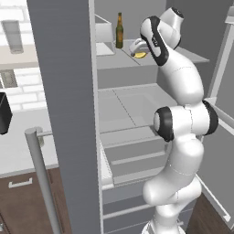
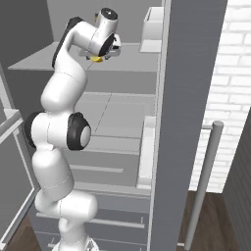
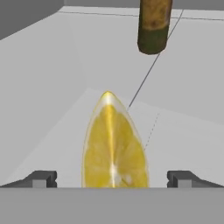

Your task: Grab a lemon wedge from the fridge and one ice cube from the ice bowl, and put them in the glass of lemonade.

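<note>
The arm is reaching high into the open fridge (image 1: 68,114), hand tipped down over the upper shelf (image 1: 183,52). In the hand view the lemon wedge (image 3: 114,146) sits dead centre between the two dark fingertips (image 3: 41,178), cut face toward the camera, its point up the picture, with clear space between it and each tip. So the gripper (image 3: 113,179) has its jaws spread wide, straddling the wedge without pressing on it. From the left base view the wedge (image 1: 140,55) is a small yellow patch lying on the shelf right under the hand, and the brown bottle (image 1: 119,31) stands upright just behind it, toward the back wall. The right base view catches the gripper (image 2: 105,55) from the other side, the wedge (image 2: 98,59) peeking out beneath it. The bottle's base (image 3: 153,26) hangs at the top of the hand view, beyond the wedge and apart from it. Both fridge doors stand swung open, with a long silver handle (image 2: 203,181) at the right in the right base view.
</note>
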Controlling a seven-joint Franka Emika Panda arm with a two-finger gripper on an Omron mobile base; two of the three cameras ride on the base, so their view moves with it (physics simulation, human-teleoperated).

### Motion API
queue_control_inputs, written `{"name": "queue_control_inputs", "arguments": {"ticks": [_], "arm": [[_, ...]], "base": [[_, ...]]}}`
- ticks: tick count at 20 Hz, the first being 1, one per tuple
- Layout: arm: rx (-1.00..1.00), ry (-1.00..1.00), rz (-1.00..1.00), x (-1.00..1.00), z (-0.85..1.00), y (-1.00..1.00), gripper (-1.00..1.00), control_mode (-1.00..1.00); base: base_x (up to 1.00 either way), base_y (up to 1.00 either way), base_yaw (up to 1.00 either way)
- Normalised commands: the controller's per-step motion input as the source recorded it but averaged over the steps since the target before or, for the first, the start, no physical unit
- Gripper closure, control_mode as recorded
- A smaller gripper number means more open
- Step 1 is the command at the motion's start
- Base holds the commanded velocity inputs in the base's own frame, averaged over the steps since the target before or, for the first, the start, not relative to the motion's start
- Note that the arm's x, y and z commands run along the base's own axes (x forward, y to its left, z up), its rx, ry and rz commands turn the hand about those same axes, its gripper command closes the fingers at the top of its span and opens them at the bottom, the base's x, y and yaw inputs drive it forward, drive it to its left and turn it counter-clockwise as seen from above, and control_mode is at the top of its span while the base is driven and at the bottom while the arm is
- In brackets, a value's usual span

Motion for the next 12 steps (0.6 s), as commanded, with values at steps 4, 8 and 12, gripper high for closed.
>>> {"name": "queue_control_inputs", "arguments": {"ticks": [4,8,12], "arm": [[0.00,0.00,0.00,0.00,0.00,0.09,1.00,-1.00],[0.00,0.00,0.00,0.00,0.00,0.06,1.00,-1.00],[0.00,0.00,0.00,-0.13,-0.02,0.00,1.00,-1.00]], "base": [[0.00,0.00,0.00],[0.00,0.00,0.00],[0.00,0.00,0.00]]}}
